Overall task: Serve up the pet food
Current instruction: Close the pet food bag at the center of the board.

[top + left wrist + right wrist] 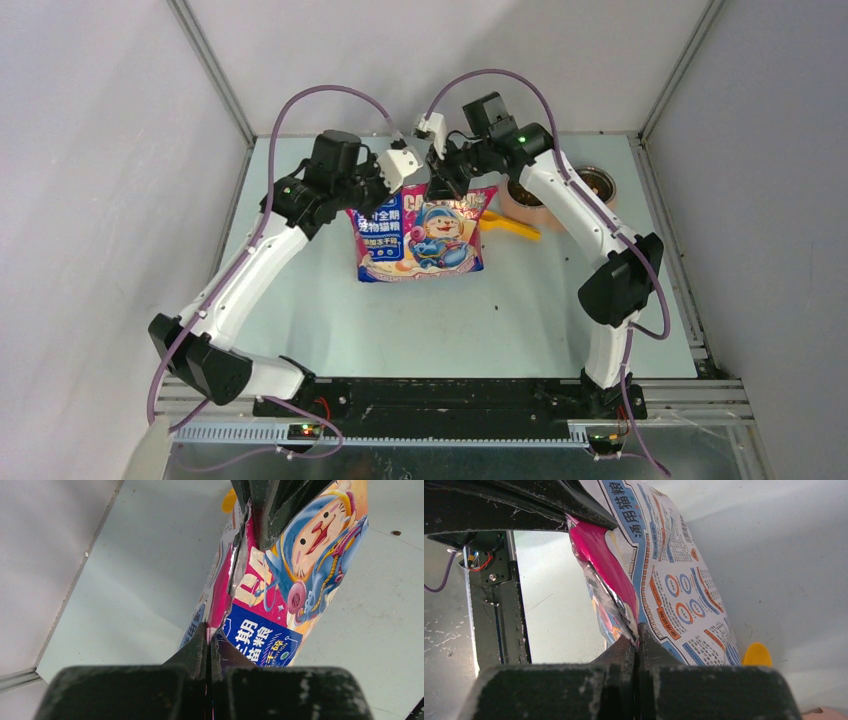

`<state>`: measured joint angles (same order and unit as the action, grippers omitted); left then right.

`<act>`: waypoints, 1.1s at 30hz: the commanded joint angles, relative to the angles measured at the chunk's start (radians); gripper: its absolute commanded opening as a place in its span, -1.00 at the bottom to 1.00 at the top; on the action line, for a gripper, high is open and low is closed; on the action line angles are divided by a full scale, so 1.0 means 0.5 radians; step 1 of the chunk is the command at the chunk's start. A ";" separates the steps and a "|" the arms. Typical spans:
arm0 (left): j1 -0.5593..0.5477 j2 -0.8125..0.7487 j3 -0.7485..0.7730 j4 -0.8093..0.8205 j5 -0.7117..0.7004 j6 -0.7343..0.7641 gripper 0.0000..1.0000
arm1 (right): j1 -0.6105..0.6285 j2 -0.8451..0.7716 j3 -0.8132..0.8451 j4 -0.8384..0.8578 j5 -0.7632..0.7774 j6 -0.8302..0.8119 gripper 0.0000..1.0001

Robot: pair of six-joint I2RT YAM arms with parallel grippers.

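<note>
The glossy cartoon-printed bag [420, 240] is held up by its top edge over the desk [330, 310], its printed front turned toward the arm bases. The left jaws are pressed fully together on the top edge near the bag's left corner, with the foil pinched flat between them. The right jaws are likewise clamped tight on the same edge nearer the right corner. Whatever the bag holds is hidden. A yellow scoop [512, 228] is laid just right of the bag, near a metal bowl [598, 184].
</note>
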<state>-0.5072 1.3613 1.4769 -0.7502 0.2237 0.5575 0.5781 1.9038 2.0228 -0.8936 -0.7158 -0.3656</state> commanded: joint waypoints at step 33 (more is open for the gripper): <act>0.126 -0.221 -0.033 -0.151 -0.010 0.047 -0.44 | -0.086 -0.104 0.262 0.295 -0.353 0.127 -1.00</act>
<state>-0.4709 1.2995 1.4872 -0.7887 0.2562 0.5362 0.5587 1.9148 2.0338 -0.9016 -0.7658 -0.3458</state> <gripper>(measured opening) 0.295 0.009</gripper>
